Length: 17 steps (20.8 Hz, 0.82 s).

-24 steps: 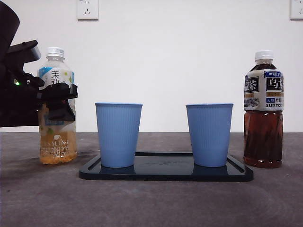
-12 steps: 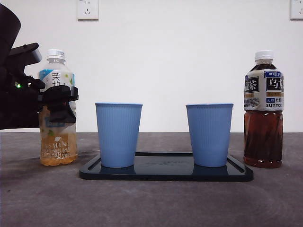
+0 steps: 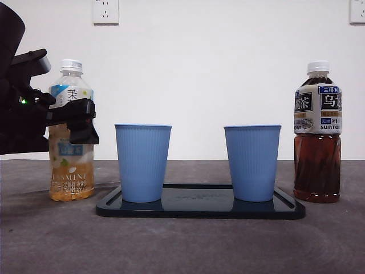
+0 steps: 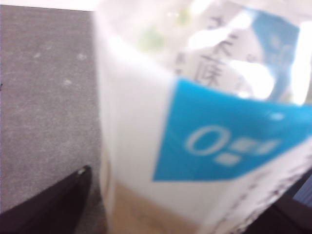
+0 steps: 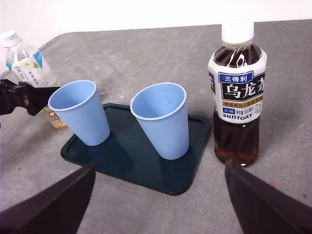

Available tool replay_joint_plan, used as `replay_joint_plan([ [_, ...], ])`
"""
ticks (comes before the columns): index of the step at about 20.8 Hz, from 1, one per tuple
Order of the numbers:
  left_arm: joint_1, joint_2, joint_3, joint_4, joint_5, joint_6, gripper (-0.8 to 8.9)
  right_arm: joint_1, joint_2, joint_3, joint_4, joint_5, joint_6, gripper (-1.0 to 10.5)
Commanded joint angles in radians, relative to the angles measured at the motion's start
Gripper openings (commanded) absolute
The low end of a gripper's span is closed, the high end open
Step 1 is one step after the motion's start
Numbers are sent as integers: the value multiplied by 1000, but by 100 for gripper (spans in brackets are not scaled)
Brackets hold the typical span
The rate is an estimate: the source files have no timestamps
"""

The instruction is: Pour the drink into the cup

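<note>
At nine o'clock on the grey table (image 3: pixel 188 245), the left gripper (image 3: pixel 80 123) is opening its jaws around a jasmine tea bottle (image 3: pixel 71 137) standing upright. Two blue cups (image 3: pixel 142 162) stand on a dark tray (image 3: pixel 199 210) at centre; an oolong tea bottle (image 3: pixel 317 134) stands at three o'clock. The right gripper (image 5: pixel 156 204) hovers with jaws apart.
</note>
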Motion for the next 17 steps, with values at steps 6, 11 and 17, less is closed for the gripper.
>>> replay_joint_plan([
  [6, -2, 10, 16, -60, -2, 5, 505, 5, 0, 13, 6, 2, -4, 423],
  [11, -3, 0, 16, -111, -1, 1, 507, 5, 0, 13, 6, 2, -5, 423],
  [17, -4, -92, 16, -253, 0, 1, 506, 5, 0, 13, 6, 3, -5, 423],
])
